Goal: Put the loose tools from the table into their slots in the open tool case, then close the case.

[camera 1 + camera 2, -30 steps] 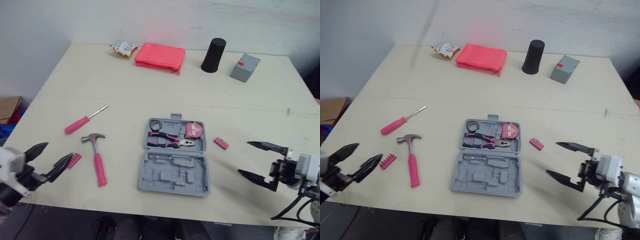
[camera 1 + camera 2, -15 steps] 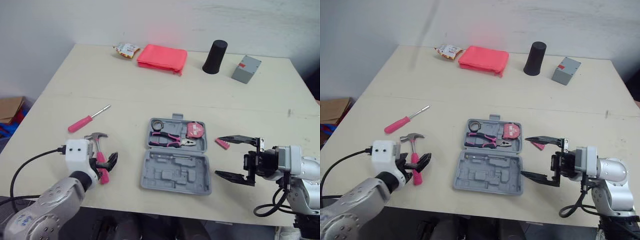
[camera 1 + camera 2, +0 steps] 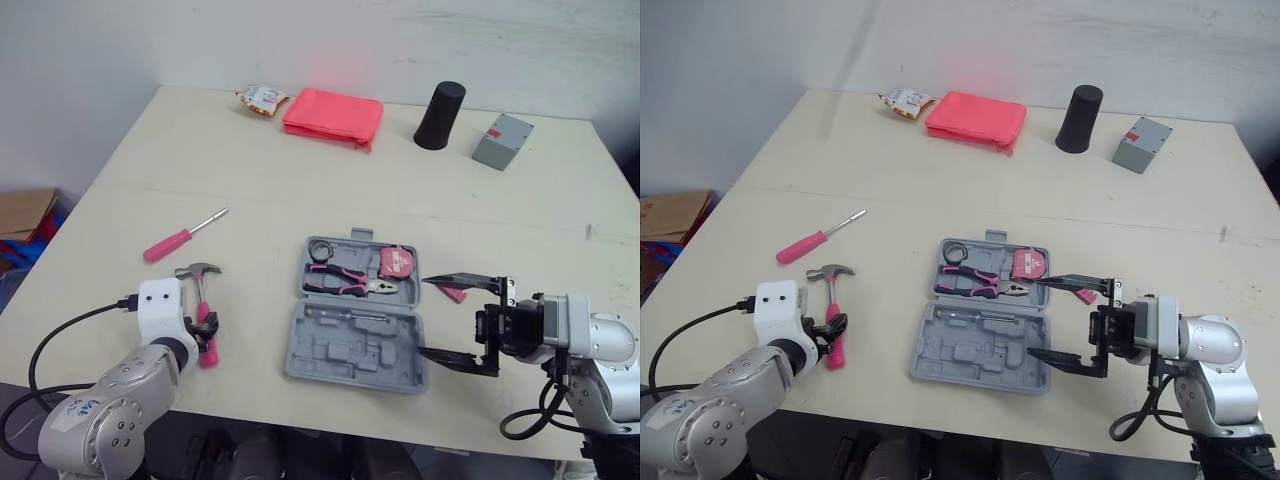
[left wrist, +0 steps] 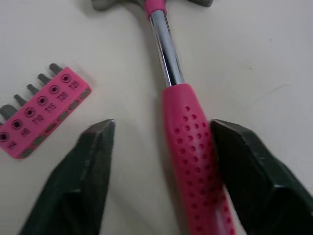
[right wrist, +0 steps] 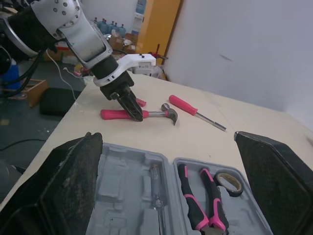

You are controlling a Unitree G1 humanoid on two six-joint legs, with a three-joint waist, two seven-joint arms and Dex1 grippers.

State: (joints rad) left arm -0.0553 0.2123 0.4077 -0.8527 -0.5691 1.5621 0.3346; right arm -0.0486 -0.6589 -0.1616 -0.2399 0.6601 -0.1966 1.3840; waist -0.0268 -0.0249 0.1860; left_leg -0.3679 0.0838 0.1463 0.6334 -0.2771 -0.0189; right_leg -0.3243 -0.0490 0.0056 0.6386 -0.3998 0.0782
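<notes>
The grey tool case [image 3: 358, 322] lies open mid-table, holding pliers [image 3: 345, 283], a tape roll and a pink tape measure [image 3: 398, 263]. A pink-handled hammer [image 3: 200, 296] lies to its left, and beyond that a pink screwdriver [image 3: 180, 238]. My left gripper [image 4: 162, 125] is open and low over the table, its fingers [image 4: 93, 161] straddling the hammer's handle [image 4: 188, 147]. A pink bit holder [image 4: 41, 110] lies beside it. My right gripper [image 3: 425, 316] hangs wide open at the case's right edge. A second bit holder [image 3: 455, 294] lies behind it.
Along the table's far edge sit a snack packet [image 3: 262, 98], a folded pink cloth [image 3: 332, 117], a black cylinder [image 3: 440, 101] and a small grey box [image 3: 502, 141]. The case's front half [image 3: 352, 344] has moulded slots, with a small tool in one.
My left gripper has moved in from the table's near left corner to straddle the hammer handle. My right gripper has moved left up to the case's right edge.
</notes>
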